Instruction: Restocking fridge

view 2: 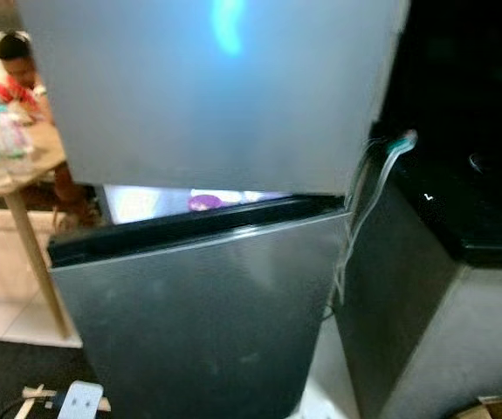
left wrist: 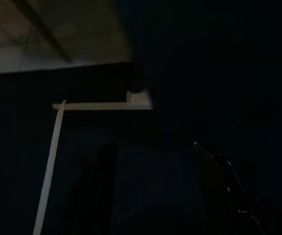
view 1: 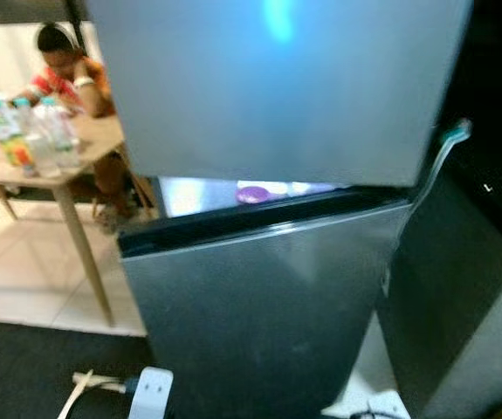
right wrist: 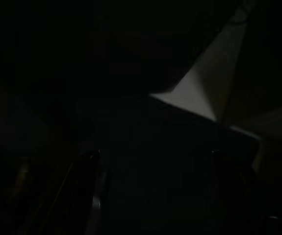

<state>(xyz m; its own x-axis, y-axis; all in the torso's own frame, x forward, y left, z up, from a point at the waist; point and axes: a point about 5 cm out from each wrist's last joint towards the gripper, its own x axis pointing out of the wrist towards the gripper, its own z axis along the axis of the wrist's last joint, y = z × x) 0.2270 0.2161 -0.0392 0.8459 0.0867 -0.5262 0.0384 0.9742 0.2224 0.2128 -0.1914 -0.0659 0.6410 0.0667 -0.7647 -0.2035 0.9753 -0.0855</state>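
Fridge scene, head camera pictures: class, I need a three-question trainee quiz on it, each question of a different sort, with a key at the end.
1. True or false: the upper door of the fridge is swung open while the lower door is shut.
2. Which stands on the wooden table to the robot's left? A) plastic bottles B) a stack of pans C) a laptop
3. Fill in: through the gap under the upper door, a lit shelf shows a ______ coloured item.

Key: 1 false; 2 A; 3 purple. A person sits behind the table, and a white part of the robot's own arm shows by the fridge.
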